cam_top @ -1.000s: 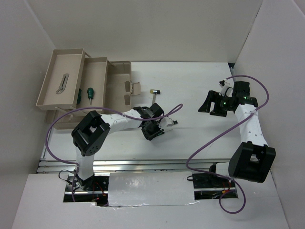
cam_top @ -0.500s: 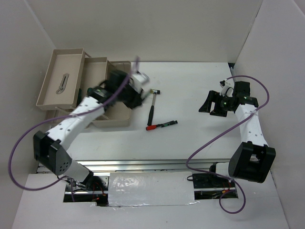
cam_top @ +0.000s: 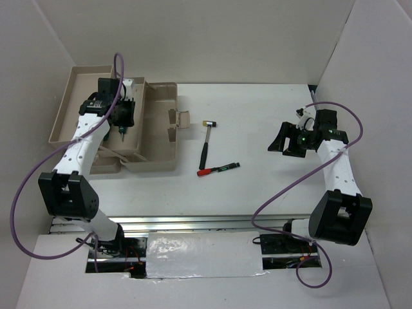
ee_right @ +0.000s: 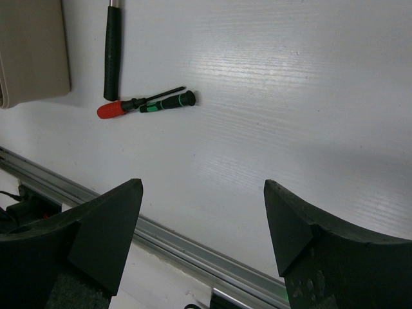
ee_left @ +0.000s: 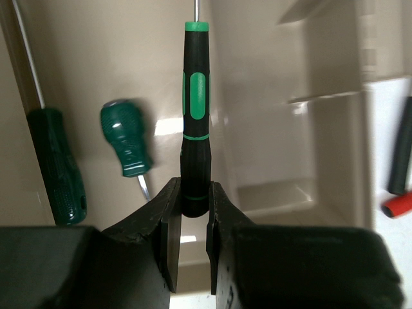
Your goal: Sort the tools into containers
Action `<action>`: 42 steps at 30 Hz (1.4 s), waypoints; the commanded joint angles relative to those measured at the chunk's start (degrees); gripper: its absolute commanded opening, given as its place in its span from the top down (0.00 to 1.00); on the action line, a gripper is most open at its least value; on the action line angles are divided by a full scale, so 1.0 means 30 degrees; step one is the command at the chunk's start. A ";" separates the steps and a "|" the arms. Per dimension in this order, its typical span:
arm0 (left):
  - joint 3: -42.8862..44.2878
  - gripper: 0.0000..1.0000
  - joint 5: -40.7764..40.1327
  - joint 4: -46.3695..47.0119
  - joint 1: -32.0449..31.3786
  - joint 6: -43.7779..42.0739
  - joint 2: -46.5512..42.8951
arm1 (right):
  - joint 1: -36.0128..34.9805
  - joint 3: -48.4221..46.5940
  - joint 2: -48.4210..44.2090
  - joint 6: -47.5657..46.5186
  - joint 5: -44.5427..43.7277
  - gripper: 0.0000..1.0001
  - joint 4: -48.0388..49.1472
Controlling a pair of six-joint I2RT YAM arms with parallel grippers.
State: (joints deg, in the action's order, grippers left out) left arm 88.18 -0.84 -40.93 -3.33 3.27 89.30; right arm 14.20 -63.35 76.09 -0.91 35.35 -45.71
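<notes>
At the table's left, one beige toolbox (cam_top: 158, 129) lies open beneath the left gripper (ee_left: 193, 206), which clamps a black-and-green screwdriver (ee_left: 195, 96) over a tray (ee_left: 96, 64) holding two others, a long green screwdriver (ee_left: 56, 164) and a stubby green screwdriver (ee_left: 125, 145); the right gripper (ee_right: 203, 212) gapes empty. Beside the box lie one mallet (cam_top: 205, 145), one red-handled screwdriver (cam_top: 206, 172) and one black screwdriver (cam_top: 226, 167). The left arm (cam_top: 84, 138) hides part of the toolbox.

I lose the tip of the black-and-green screwdriver (ee_left: 195, 96) past my left wrist view's top edge, and the mallet (ee_right: 112, 51) head past the right's.
</notes>
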 commanded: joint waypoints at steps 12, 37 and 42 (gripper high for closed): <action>0.0229 0.39 0.3967 0.1070 -0.0202 -0.0702 -0.0347 | -0.0220 -0.0621 -0.0111 0.0097 0.0051 0.17 0.0062; 0.0049 0.31 0.4299 0.0810 -1.2951 -0.7155 0.7557 | -0.0016 -0.0211 -0.0433 -0.0020 -0.0388 0.16 0.0091; 0.0051 0.34 0.3329 0.1073 -1.3127 -0.6861 0.8583 | 0.0073 -0.0181 -0.0345 -0.0049 -0.0184 0.16 0.0091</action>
State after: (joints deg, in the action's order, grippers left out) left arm 86.78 11.38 -38.70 -42.30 -17.74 113.56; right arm 13.93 -63.37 76.09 -0.93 34.28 -45.74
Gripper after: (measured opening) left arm 0.664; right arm 0.838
